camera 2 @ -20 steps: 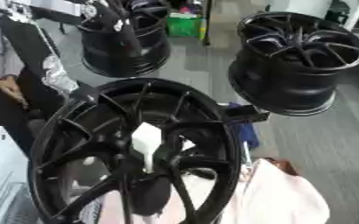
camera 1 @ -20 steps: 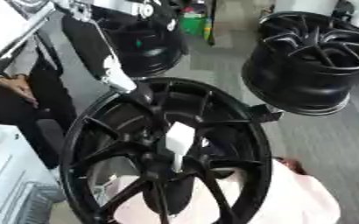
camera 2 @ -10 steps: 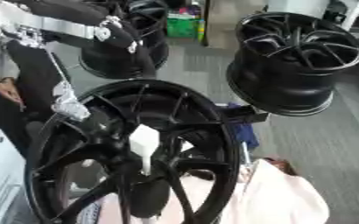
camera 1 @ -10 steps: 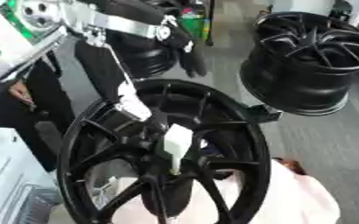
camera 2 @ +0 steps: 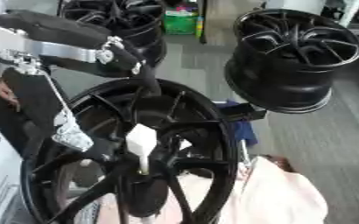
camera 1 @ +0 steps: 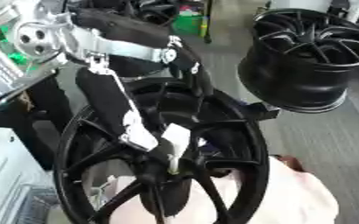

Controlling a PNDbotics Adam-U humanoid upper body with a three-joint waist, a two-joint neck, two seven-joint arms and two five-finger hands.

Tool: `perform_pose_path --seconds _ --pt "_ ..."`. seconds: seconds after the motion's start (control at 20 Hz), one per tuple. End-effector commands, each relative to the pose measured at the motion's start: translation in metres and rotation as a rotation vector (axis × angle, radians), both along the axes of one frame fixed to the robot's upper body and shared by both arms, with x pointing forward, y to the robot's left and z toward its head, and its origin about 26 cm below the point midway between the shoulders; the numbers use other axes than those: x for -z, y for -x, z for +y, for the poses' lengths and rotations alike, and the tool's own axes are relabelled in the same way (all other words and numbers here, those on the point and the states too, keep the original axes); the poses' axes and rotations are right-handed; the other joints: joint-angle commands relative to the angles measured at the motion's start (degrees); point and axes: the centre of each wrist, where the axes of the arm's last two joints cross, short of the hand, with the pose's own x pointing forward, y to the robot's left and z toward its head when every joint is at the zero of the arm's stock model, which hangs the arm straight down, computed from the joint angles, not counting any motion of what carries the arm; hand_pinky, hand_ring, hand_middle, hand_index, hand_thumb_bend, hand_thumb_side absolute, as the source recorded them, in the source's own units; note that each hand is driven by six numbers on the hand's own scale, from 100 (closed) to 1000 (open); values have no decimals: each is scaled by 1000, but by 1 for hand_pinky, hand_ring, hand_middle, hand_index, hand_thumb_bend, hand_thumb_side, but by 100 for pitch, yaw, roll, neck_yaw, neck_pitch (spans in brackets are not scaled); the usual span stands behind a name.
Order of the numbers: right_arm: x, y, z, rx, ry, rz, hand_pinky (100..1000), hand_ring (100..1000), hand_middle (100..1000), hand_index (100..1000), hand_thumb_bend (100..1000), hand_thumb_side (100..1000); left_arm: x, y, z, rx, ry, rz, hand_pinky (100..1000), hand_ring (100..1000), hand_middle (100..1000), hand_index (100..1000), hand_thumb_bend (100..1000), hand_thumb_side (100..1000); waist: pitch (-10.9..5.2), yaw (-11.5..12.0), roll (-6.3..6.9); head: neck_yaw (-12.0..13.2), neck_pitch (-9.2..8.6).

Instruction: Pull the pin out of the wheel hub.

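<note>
At the centre of the wheel hub (camera 1: pixel 163 175), the left hand (camera 1: pixel 140 136) reaches down from the upper left, its silver-tipped fingers right beside the white pin (camera 2: pixel 141 142); whether they have closed on it cannot be told. The pin stands upright with its thin stem seated in the hub's middle, so by my reading the pull is not yet done: grasping and drawing it out remain. No right hand shows. A second black wheel (camera 2: pixel 293 57) stands well apart behind.
</note>
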Motion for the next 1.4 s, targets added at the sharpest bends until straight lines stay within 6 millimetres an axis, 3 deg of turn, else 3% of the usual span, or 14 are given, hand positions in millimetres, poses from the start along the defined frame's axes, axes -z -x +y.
perform_pose_path --seconds 0.05,0.35,0.7,1.4 --pt "-7 0 1 -13 7 -21 696 675 704 747 100 738 -5 7 1 -23 -23 -14 825 819 739 886 520 407 -40 -7 0 -20 -8" --pt "-6 0 2 -13 -6 -20 696 673 702 746 100 741 4 1 2 -94 -63 -10 844 852 783 884 499 364 -15 -22 -1 -28 -37" --pt "-5 0 3 -16 -15 -21 696 672 701 746 100 743 17 -11 4 -192 -75 -30 830 835 755 845 482 361 7 -44 -1 -31 -48" --pt "-4 -1 6 -22 -37 -28 696 672 702 746 100 750 49 -44 11 -251 -123 -5 839 848 776 881 512 318 93 -100 -14 0 -122"
